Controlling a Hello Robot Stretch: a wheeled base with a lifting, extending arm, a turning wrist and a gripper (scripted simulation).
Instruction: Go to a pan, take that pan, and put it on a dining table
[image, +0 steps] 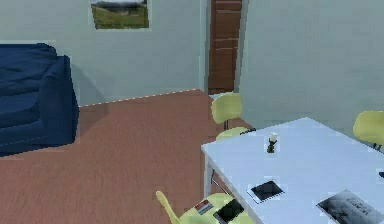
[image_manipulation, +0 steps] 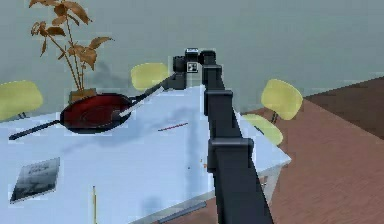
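Your arm (image_manipulation: 232, 150) reaches across the table (image_manipulation: 150, 160), gripper (image_manipulation: 172, 78) holding the pan (image_manipulation: 95, 112) by the 1 plant (image_manipulation: 70, 45), so settle the pan flat, well inside the edge.

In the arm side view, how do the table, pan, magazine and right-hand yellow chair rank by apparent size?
1. table
2. pan
3. magazine and right-hand yellow chair: these look about alike. The magazine lies nearer the camera, so I won't rank them.
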